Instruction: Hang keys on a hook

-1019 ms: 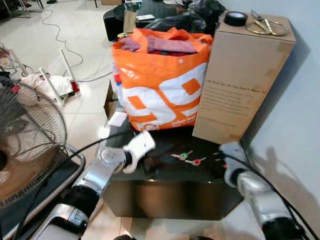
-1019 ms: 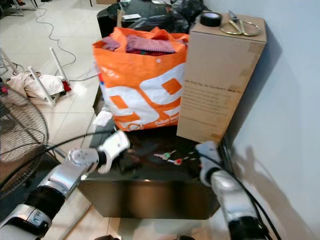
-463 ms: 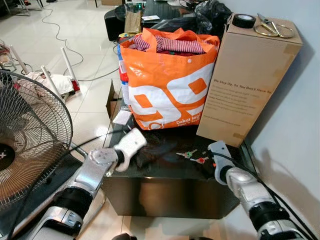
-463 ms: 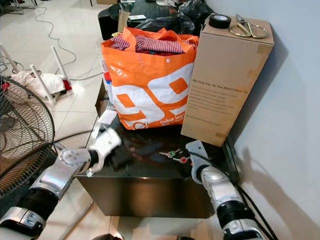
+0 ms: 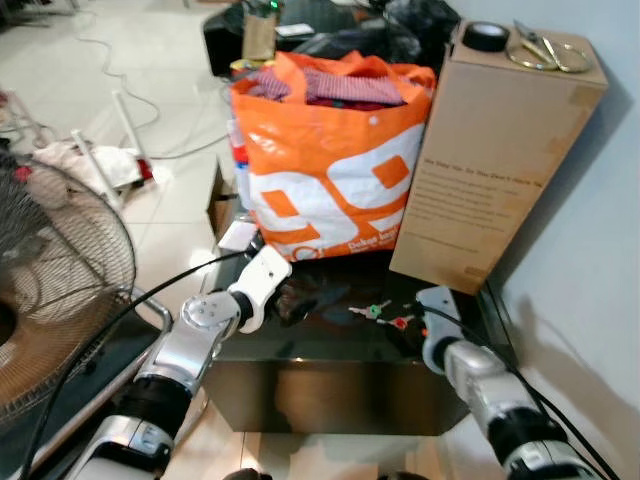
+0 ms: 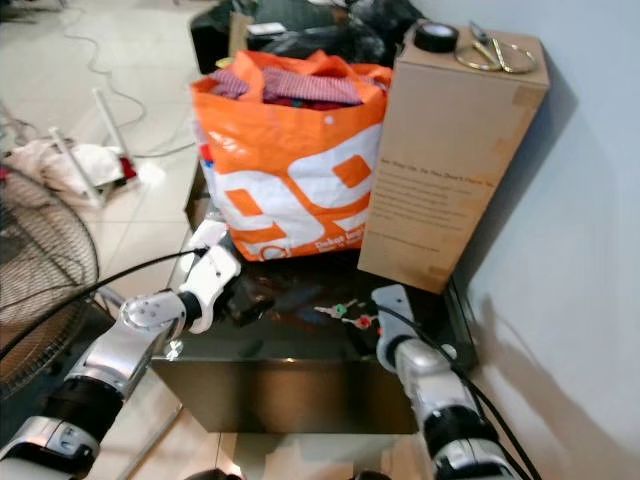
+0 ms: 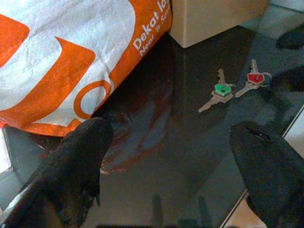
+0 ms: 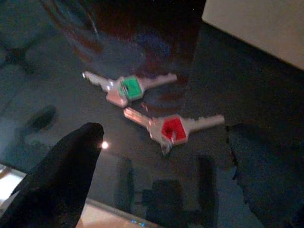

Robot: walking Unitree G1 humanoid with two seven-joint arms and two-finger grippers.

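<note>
Fan: close by the left arm, just to its left, standing on the floor
Cardboard box: tall, on the bench beyond the right tool, tape roll and scissors on top
Orange bag: stuffed with cloth, on the bench just ahead of the left tool, beside the box
Bench: low, dark, glossy top, carrying bag, box and keys
Left tool: spread wide, holding nothing, well above the bench with the bag close beside one finger; keys lie ahead of it
Right tool: spread wide, holding nothing, hovering just short of the keys
Keys: two, green-tagged and red-tagged, flat on the bench between the two tools, nearer the right one
Progress: by my reading barely begun; keys not yet picked up, so gripping, carrying and hanging all remain
Hook: I cannot make one out
In the way: nothing between right tool and keys; flat keys on slick glass look awkward to pinch
</note>
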